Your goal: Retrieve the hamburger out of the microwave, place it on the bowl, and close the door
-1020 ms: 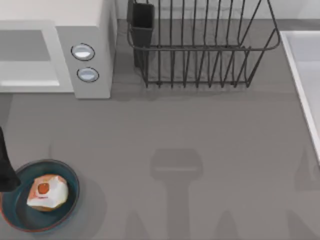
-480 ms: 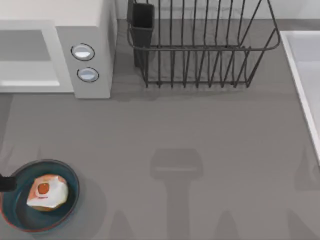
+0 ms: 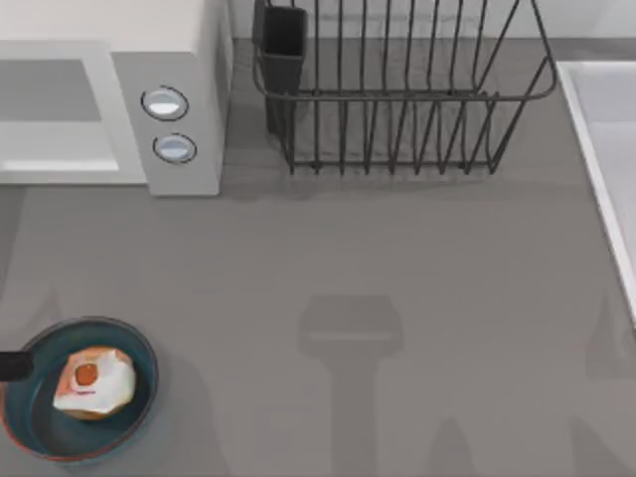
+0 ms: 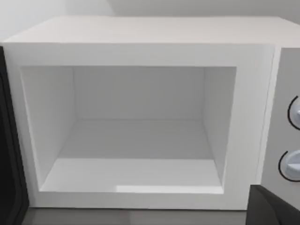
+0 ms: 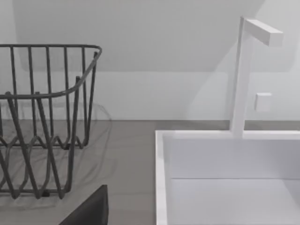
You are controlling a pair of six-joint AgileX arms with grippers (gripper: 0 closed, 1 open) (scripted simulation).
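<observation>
The hamburger [image 3: 92, 383] lies inside the bowl [image 3: 139, 397], resting on the bowl's floor slightly right of its centre, with the red-orange spot facing up. The bowl stands on the table [image 3: 397, 258] in the near-left corner of the top view, well apart from the microwave [image 3: 169, 60].

The microwave occupies the far-left corner of the table. Its grey side panel carries two round silvery buttons [image 3: 165, 102], one above the other. In the left wrist view the microwave cavity [image 4: 140, 140] is open and faces the camera, with bare white walls and floor. A dark vertical strip [image 4: 7, 140] stands along one side of the opening; whether this is the door cannot be determined.

A small black part [image 3: 12, 367] at the left edge of the top view touches or overlaps the bowl's rim. It appears to belong to the left arm, but the state of the left gripper cannot be determined.

A black wire dish rack [image 3: 397, 89] stands at the far side of the table, just beside the microwave. A white sink [image 5: 225, 178] with a white faucet [image 5: 243, 70] lies at the table's right side.

The state of the right gripper cannot be determined either.
</observation>
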